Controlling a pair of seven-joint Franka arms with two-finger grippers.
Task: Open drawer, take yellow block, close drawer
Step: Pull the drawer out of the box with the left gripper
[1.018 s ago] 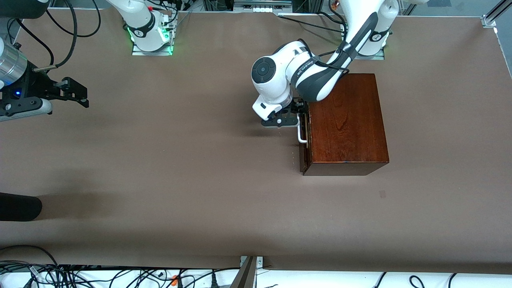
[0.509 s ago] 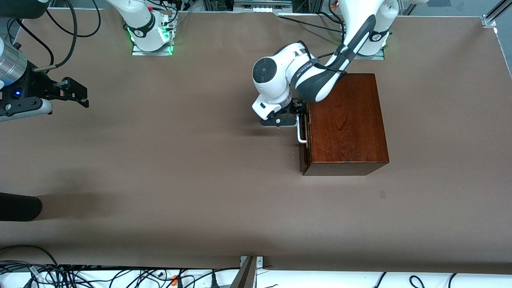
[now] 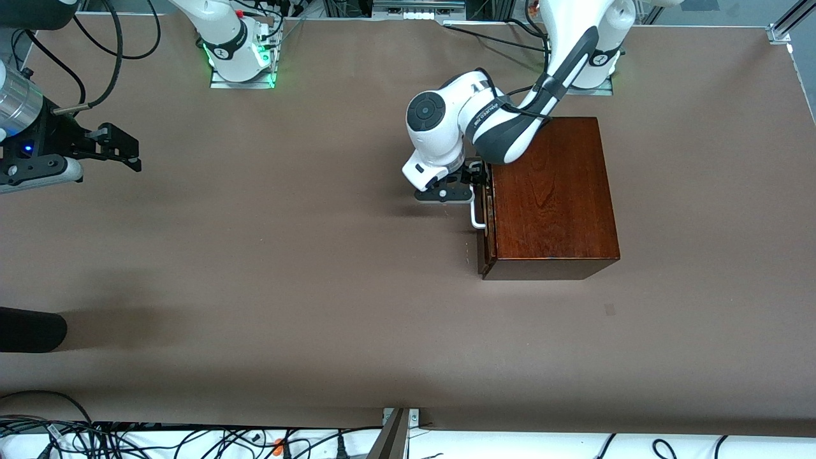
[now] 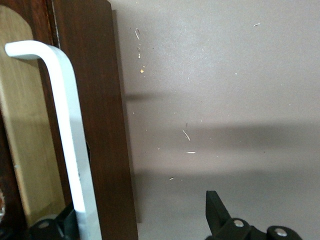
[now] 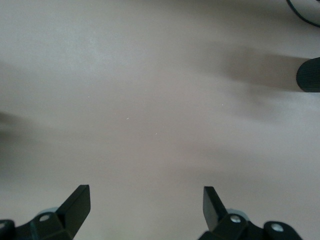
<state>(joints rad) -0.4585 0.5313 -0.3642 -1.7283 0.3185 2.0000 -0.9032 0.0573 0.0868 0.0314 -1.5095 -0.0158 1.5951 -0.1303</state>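
A dark reddish-brown wooden box (image 3: 551,191) stands toward the left arm's end of the table. Its drawer (image 4: 100,125) is pulled out a crack, and pale wood shows past the dark front. The white handle (image 3: 477,217) (image 4: 65,125) runs along that front. My left gripper (image 3: 468,185) (image 4: 135,215) is open and straddles the handle and the drawer front, one finger tucked in by the handle, the other out over the table. The yellow block is hidden. My right gripper (image 3: 127,150) (image 5: 145,205) waits open above the table at the right arm's end, with nothing between its fingers.
A black rounded object (image 3: 32,329) (image 5: 310,75) juts in over the table's edge at the right arm's end. Cables (image 3: 127,440) lie along the edge nearest the front camera. Bare brown tabletop (image 3: 287,242) stretches in front of the drawer.
The drawer's front and handle have slid slightly out of the box toward the right arm's end, with my left gripper moving along. The right arm has not moved.
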